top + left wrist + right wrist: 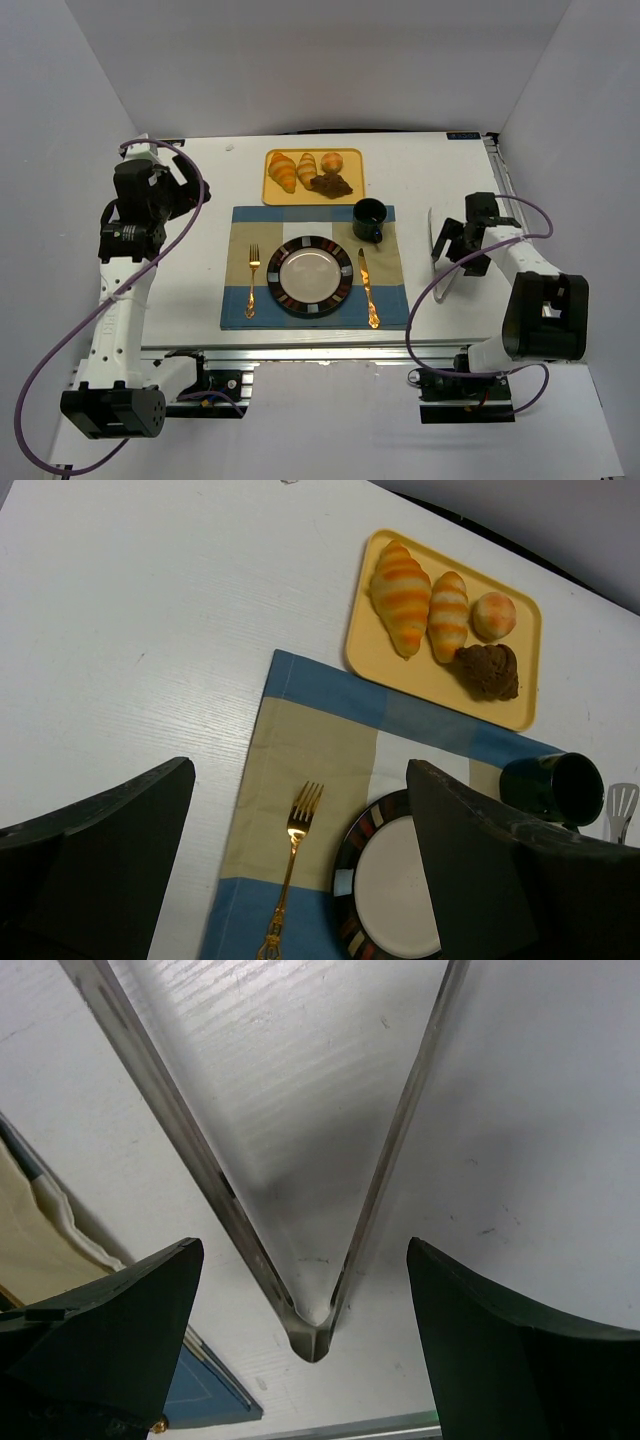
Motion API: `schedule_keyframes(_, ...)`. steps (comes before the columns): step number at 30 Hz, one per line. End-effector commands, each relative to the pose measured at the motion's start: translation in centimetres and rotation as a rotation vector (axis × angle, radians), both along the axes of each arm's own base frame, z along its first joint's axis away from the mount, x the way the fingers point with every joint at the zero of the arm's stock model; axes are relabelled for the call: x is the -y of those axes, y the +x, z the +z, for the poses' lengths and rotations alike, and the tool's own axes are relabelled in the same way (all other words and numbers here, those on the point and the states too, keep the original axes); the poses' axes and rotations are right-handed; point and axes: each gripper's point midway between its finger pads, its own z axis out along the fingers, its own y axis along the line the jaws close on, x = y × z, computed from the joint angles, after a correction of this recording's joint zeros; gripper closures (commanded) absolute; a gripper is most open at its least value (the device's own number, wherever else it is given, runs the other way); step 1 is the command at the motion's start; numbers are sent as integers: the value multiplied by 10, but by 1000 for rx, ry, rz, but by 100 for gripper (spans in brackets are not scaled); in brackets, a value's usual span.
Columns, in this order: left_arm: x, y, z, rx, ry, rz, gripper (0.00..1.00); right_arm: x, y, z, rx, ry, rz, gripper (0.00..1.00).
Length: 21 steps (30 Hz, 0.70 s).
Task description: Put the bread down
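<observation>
The bread (331, 184) (488, 670) is a dark brown lumpy pastry lying at the front right corner of the yellow tray (270, 196) (360, 648). My left gripper (188, 186) (300, 770) hangs open and empty over the table's left side, well apart from the tray. At the table's right, my right gripper (452, 246) (305, 1245) is open just above metal tongs (441, 285) (315, 1330). The tongs' joined end lies between its fingers, untouched. A striped plate (316, 300) (345, 880) sits empty on the placemat (240, 235).
Two golden croissants (283, 170) and a pale bun (333, 163) share the tray. A dark mug (370, 218) stands at the placemat's back right. A gold fork (252, 280) lies left of the plate, a gold knife (369, 288) right of it.
</observation>
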Motion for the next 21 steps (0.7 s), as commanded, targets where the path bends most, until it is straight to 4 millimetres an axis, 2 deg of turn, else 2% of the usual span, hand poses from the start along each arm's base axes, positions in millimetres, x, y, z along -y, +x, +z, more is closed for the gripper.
schedule_keyframes(1, 0, 1, 6, 21, 12, -10, 2, 2, 13, -4, 30, -21, 0, 11)
schedule_keyframes(10, -2, 1, 2, 10, 27, -3, 2, 5, 12, -24, -6, -53, 55, 11)
schedule_keyframes(12, -3, 1, 3, 10, 32, -3, 2, -5, 15, -27, 8, -63, 112, 11)
schedule_keyframes(21, -5, -1, 1, 3, 43, 3, 2, -12, 17, -42, -12, -103, 155, 11)
